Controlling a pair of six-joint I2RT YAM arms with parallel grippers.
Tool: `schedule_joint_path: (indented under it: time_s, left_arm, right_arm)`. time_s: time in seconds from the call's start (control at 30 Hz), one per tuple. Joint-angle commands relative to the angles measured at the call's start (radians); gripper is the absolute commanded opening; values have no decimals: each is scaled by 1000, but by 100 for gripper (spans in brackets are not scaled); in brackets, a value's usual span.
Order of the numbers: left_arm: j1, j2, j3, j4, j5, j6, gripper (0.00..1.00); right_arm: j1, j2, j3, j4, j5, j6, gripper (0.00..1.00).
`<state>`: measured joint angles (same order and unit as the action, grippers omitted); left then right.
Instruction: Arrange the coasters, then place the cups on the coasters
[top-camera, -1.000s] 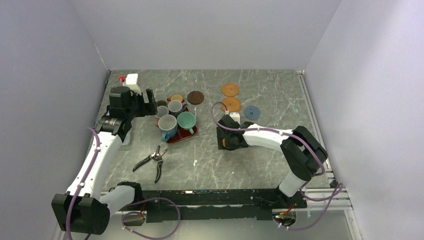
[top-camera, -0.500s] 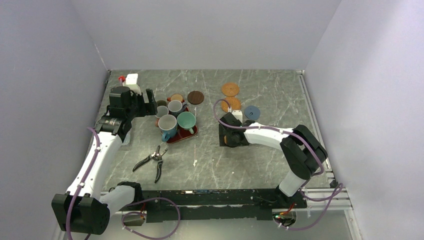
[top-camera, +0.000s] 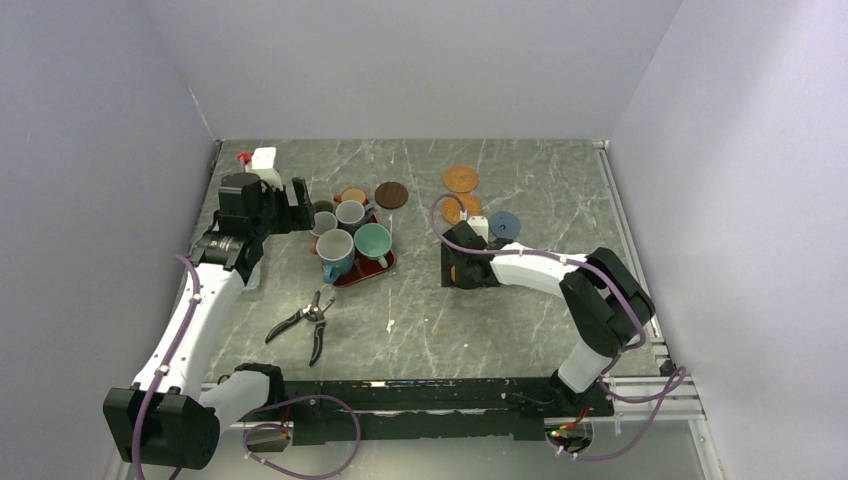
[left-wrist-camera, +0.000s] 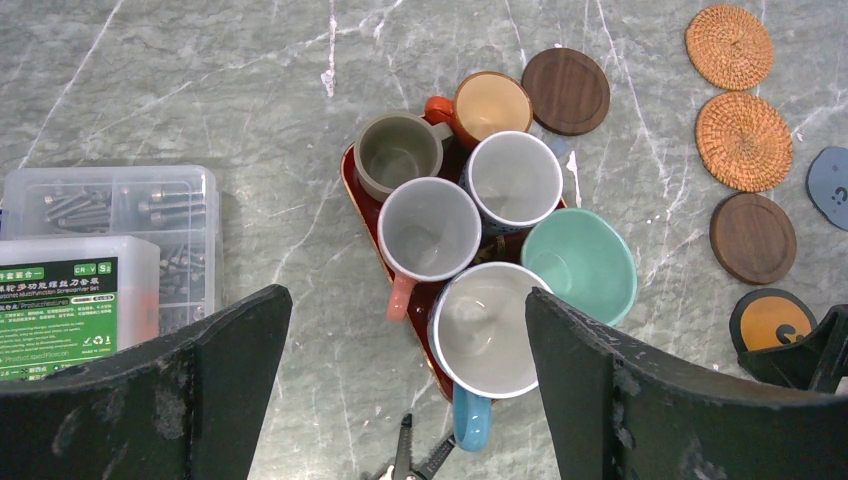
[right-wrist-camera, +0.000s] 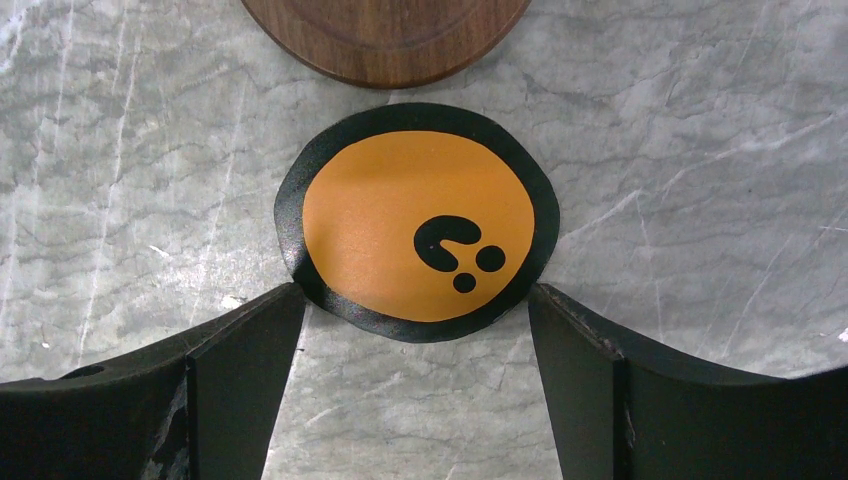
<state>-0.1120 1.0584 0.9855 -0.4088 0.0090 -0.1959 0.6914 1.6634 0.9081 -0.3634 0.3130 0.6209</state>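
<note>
Right gripper, jaws spread, flanking black-and-orange coaster flat on table; left gripper, jaws spread, empty, above six clustered cups.

I can read little from here. The green label on the clear box carries white print, mostly too small for me; two badges look like "CR-V" and "S2". The orange-faced coaster bears a black hooked mark with dots, no letters.
</note>
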Motion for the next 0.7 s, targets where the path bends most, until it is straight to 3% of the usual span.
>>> schedule_joint_path:
  time_s: [0.0,0.37,0.53,0.67]
  left_arm:
    - [-3,0,24,16,-7,6,94]
    - [-3,0,23,17,-7,6,94]
    - [-4,0,24,16,-7,6,94]
    - [-3,-1,24,18,-7,4,94]
  right_arm:
    - [-13,39,-23,16,-12,-2,86]
    - [-15,34,-22,25,-15,-9,87]
    - [-16,-16,-28,26,-17,-32,97]
    - [-16,-113,-19,22,-17,-84,100]
